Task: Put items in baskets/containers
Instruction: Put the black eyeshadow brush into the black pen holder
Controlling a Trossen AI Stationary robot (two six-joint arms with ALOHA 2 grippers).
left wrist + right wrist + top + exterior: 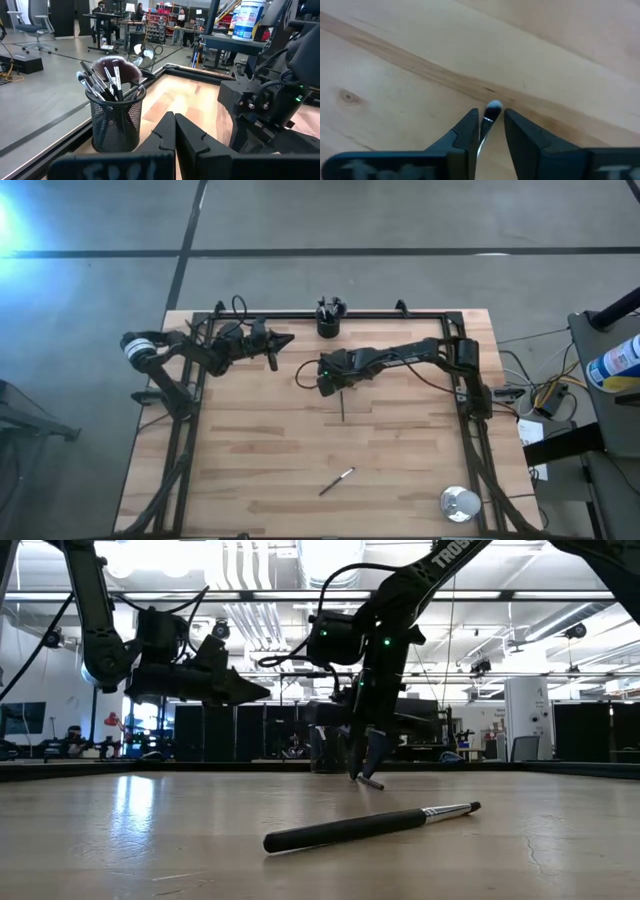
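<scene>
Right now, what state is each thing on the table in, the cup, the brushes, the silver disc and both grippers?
Cup: upright, full of brushes.
Near brush: lying flat on the table, untouched.
Middle brush: on the table, one end between the right gripper's fingers.
Right gripper: pointing down at the table, fingers astride that brush, not closed on it.
Left gripper: shut, empty, raised beside the cup.
Silver disc: flat by the table's corner.

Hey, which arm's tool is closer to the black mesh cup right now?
Left. The left tool hangs shut just beside the black mesh cup, pointing at it. The right tool is farther out over the table's middle, down around a brush.
</scene>
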